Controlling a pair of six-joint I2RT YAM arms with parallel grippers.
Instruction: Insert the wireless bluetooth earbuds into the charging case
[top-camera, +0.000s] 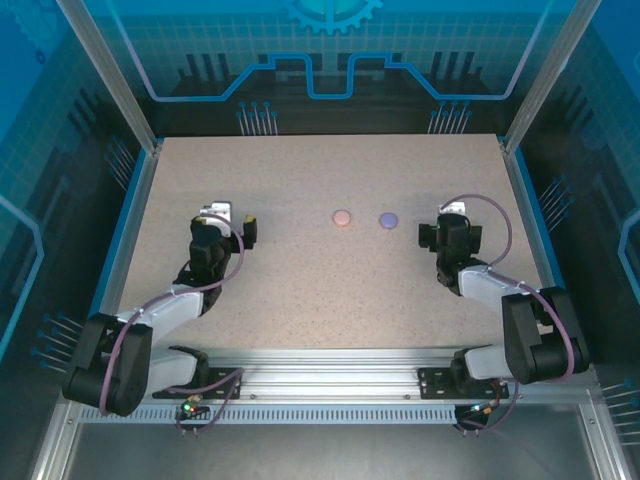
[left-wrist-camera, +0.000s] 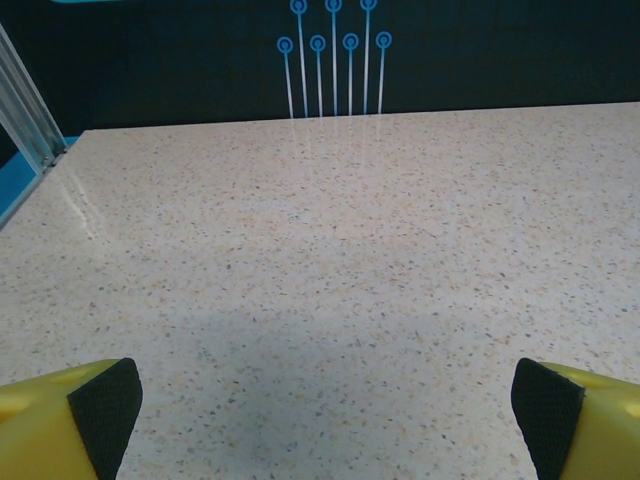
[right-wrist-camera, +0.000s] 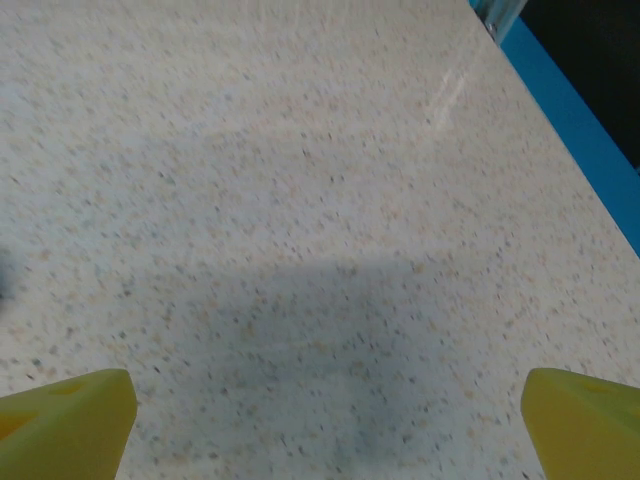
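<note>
Fingers (left-wrist-camera: 100, 420) spread on left gripper (left-wrist-camera: 322, 425) and right gripper (right-wrist-camera: 325, 425); pink case (top-camera: 342, 217), purple case (top-camera: 388, 219) lie flat.

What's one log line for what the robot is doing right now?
left gripper: open, empty | right gripper: open, empty | pink case, purple case: side by side on table, untouched

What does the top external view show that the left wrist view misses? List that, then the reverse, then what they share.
Top external: a round pink case and a round purple case, side by side but apart in the middle of the table, with the right tool beside them.
Left wrist: a close look at the black pads of the left tool, wide apart with nothing between them.
Shared: the speckled table, the left tool, and the dark back wall with its blue pin lines.
</note>
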